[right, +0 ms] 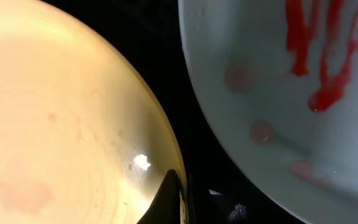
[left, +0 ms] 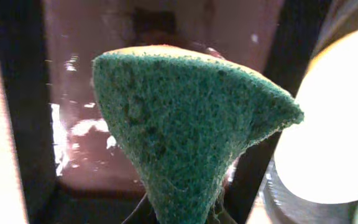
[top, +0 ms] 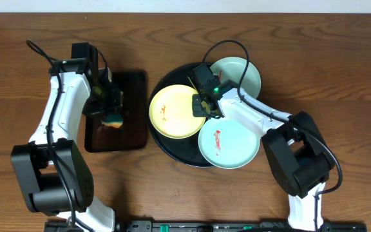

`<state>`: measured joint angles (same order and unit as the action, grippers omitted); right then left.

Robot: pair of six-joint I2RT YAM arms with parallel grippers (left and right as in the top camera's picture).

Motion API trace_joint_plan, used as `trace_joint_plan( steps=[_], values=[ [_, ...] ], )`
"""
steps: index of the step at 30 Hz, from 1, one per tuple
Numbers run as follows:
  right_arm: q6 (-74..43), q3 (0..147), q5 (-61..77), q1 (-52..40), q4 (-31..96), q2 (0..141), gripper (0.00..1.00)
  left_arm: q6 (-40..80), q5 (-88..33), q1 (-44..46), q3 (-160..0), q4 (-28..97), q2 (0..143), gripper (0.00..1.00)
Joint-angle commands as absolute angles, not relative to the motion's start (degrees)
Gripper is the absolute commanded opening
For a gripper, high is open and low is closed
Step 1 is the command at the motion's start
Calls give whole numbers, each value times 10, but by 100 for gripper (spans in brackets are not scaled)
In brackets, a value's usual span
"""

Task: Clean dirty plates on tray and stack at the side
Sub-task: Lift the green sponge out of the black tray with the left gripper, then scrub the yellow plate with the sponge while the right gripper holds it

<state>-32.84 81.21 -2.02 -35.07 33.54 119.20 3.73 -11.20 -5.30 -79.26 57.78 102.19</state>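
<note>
Left hand [top: 111, 108]: clenched on a sponge [left: 185, 124]. Its green scouring face is toward the wrist camera, with a yellow layer behind. It hangs above the rectangular tray [top: 124, 138], left of the round tray.
Right hand [top: 206, 108]: at the right rim of the yellow plate [top: 172, 111]. One dark fingertip [right: 171, 193] lies over that rim in the wrist view and the other is hidden. Cannot tell whether it pinches the rim or only touches it.
Plates: all three are on the round tray [top: 184, 152].
- The yellow plate is at the left, with faint red marks.
- The smeared blue-green plate [top: 229, 142] is at the front right, with clear red streaks.
- The far blue-green plate [top: 240, 74] is at the back right and has red streaks too.
Stack: none at the side. Judged early in the task.
Risk 1: if the hold on the yellow rim is shallow, the glossy plate may tilt or slip on lifting and drop back on the tray.
Risk 2: the yellow and smeared plates lie just beside each other. Dragging rather than lifting could knock the neighbour and spread sauce.
Risk 3: the sponge is pinched at its narrow end. Under wiping pressure it may fold, so the fingers meet the plate instead of the pad.
Risk 4: both arms must meet over one plate, and a poor approach could make them collide.
Desk [top: 353, 77]: brown wood with visible grain.
Room: only a pale strip shows along the top edge of the overhead view. Cannot tell what it is.
</note>
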Motion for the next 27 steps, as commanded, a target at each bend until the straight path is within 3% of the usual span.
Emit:
trace_joint_plan(
  steps=[1,13,27],
  values=[
    [-316,814,36,-368,331,1220,1,72,-153,-44,-806,578,1010,7],
    [-316,814,97,-353,331,1220,1,122,-163,20,-800,569,1011,7],
    [-317,814,97,-345,343,1220,1,263,-24,129,-761,465,1043,8]
  ],
)
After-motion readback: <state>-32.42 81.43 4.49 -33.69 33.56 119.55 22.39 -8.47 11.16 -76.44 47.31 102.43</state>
